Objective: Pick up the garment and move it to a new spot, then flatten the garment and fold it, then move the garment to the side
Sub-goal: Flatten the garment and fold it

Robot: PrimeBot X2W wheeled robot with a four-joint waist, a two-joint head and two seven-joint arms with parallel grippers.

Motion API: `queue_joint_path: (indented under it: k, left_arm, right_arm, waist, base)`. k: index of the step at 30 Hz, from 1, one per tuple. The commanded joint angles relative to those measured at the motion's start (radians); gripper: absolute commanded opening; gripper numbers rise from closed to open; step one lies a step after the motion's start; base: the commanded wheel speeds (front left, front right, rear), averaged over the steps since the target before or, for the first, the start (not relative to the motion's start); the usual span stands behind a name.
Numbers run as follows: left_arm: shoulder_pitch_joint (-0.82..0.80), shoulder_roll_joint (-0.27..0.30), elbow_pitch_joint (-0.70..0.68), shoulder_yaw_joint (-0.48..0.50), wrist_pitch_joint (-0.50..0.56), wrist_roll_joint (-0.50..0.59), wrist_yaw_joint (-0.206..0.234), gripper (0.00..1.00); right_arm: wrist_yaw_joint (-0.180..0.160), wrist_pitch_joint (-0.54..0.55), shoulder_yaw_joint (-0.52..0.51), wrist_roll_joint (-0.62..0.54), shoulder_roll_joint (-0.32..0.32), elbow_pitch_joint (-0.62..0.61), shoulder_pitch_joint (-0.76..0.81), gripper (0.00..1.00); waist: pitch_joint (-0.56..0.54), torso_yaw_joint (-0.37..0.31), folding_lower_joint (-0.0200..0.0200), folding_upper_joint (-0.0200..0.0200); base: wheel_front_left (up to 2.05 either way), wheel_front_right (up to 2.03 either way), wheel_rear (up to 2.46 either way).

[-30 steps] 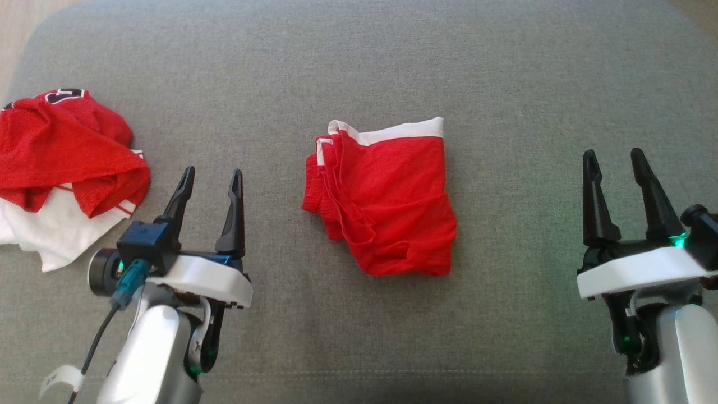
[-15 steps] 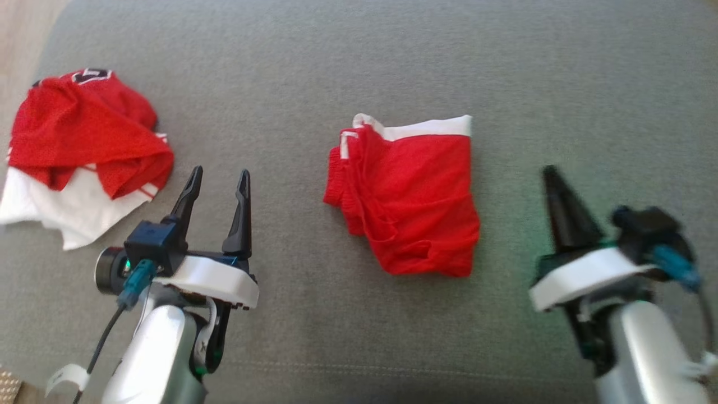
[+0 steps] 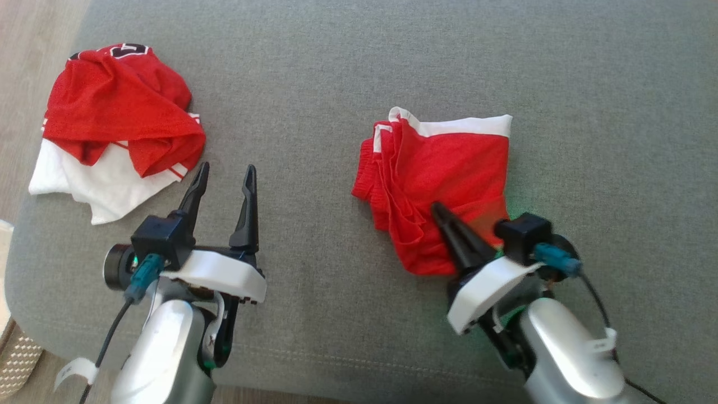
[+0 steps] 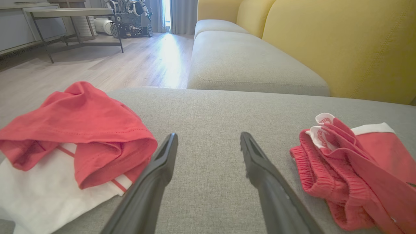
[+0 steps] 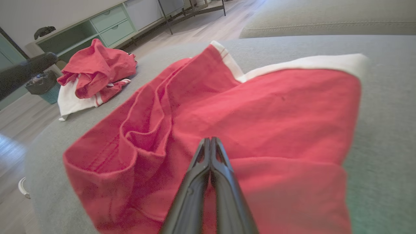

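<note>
Folded red shorts (image 3: 449, 168) lie on the gray cushion (image 3: 336, 84) with bare room all round, the right gripper (image 3: 436, 206) with fingers together over their near half, the left gripper (image 3: 226, 166) with fingers apart beside a red-and-white heap (image 3: 120, 112) at the left edge.

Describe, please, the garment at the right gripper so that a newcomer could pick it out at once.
On the grey sofa cushion, look right of the middle, where the right gripper points with its jaws shut. There lie the red shorts, folded into a compact block. Unlike the crumpled red-and-white heap at the left, they are flat with a white band along the far edge.
</note>
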Motion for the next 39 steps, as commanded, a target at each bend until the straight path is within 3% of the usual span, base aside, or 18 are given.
queue_joint_path:
  k: [1,17,23,28,29,30,31,39]
  left_arm:
    - [-0.035,0.012,-0.027,0.031,-0.012,-0.005,-0.001,1.00]
    - [-0.040,0.001,-0.030,0.039,-0.013,0.006,-0.010,1.00]
    - [-0.024,0.006,-0.030,0.052,-0.013,0.010,-0.007,1.00]
    - [-0.008,0.017,-0.031,0.064,-0.013,0.012,-0.002,1.00]
    - [-0.005,0.019,-0.032,0.066,-0.013,0.012,0.000,1.00]
    - [0.000,0.021,-0.032,0.068,-0.013,0.012,0.001,1.00]
    - [0.004,0.023,-0.032,0.070,-0.013,0.010,0.002,1.00]
    - [0.034,0.037,-0.040,0.077,-0.011,0.000,0.006,1.00]
  right_arm:
    - [0.004,-0.020,0.047,0.016,0.019,-0.017,-0.035,0.00]
    - [0.004,-0.033,0.330,0.069,0.026,0.074,-0.131,0.00]
    - [0.004,-0.084,0.273,0.100,0.026,0.046,-0.126,0.00]
    - [0.004,-0.108,0.109,0.081,0.025,-0.022,-0.090,0.00]
    - [0.004,-0.108,0.063,0.072,0.024,-0.038,-0.076,0.27]
    - [0.004,-0.106,0.015,0.055,0.021,-0.055,-0.062,0.73]
    - [0.004,-0.104,-0.032,0.034,0.018,-0.073,-0.049,1.00]
    - [0.004,-0.063,-0.282,-0.046,0.015,-0.194,0.052,1.00]
  waist:
    - [0.001,0.000,0.0000,0.0000]
    - [0.004,-0.007,0.0000,0.0000]
    - [-0.017,-0.030,0.0000,0.0000]
    - [-0.051,-0.064,0.0000,0.0000]
    - [-0.057,-0.071,0.0000,0.0000]
    - [-0.065,-0.078,0.0000,0.0000]
    - [-0.072,-0.085,0.0000,0.0000]
    - [-0.120,-0.123,0.0000,0.0000]
  base:
    - [0.00,0.00,0.00]
    - [0.00,0.00,0.00]
    - [0.00,0.00,0.00]
    - [0.00,0.00,0.00]
    - [0.00,0.00,0.00]
    - [0.00,0.00,0.00]
    - [0.00,0.00,0.00]
    - [0.00,0.00,0.00]
